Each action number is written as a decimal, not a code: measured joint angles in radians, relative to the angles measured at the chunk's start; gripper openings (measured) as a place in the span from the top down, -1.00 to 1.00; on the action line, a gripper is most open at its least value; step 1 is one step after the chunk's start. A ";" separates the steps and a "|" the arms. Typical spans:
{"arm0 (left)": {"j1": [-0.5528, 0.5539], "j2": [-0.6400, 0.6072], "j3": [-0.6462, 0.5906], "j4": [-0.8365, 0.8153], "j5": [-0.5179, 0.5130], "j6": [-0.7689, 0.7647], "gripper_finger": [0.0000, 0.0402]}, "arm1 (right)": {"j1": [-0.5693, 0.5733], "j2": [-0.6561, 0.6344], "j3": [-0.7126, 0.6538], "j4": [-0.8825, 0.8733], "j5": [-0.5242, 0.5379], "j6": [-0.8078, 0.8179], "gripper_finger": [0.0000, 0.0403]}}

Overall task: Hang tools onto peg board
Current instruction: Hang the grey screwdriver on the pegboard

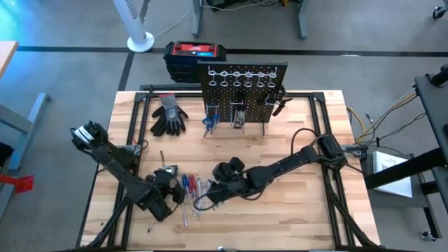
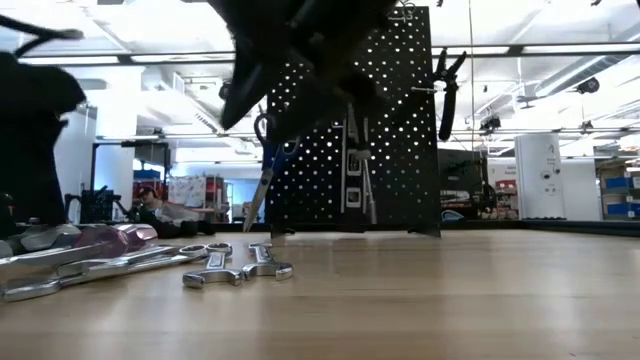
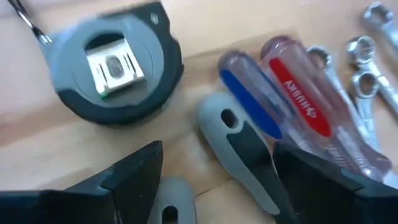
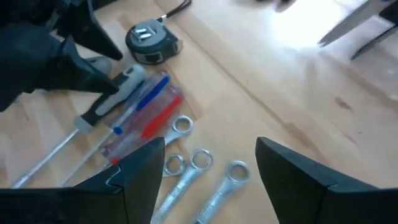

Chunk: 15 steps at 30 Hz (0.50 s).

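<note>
The black peg board (image 1: pixel 241 87) stands upright at the table's far side, with blue-handled scissors (image 2: pixel 265 170), silver tools (image 2: pixel 355 175) and dark pliers (image 2: pixel 445 85) hanging on it. Loose tools lie near the front: a grey-black-handled screwdriver (image 3: pixel 242 149), a blue one (image 4: pixel 146 99), a red one (image 4: pixel 158 118), several silver wrenches (image 4: pixel 199 165) and a tape measure (image 3: pixel 115 62). My left gripper (image 3: pixel 217 155) is open low over the tools, its fingers on either side of the grey-black handle. My right gripper (image 4: pixel 210 149) hangs open above the wrenches.
Grey-black work gloves (image 1: pixel 168 115) lie left of the peg board. A red-topped black box (image 1: pixel 194 56) stands behind the table. Black frame rails (image 1: pixel 329 119) run along the table's sides. Bare wood lies at the front right (image 1: pixel 308 210).
</note>
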 joint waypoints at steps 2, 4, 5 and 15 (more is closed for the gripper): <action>0.010 0.028 0.000 0.039 0.016 -0.001 -0.47 | 0.003 -0.005 -0.016 0.008 0.010 -0.009 -0.26; 0.025 0.062 0.003 0.062 0.024 0.000 -0.47 | 0.005 -0.005 -0.035 -0.001 0.018 -0.016 -0.30; 0.031 0.074 0.005 0.066 0.025 0.003 -0.47 | 0.004 -0.005 -0.043 -0.002 0.021 -0.017 -0.32; 0.085 0.203 0.102 -0.069 0.082 0.031 -0.15 | 0.004 -0.015 -0.128 0.004 0.049 0.023 -0.38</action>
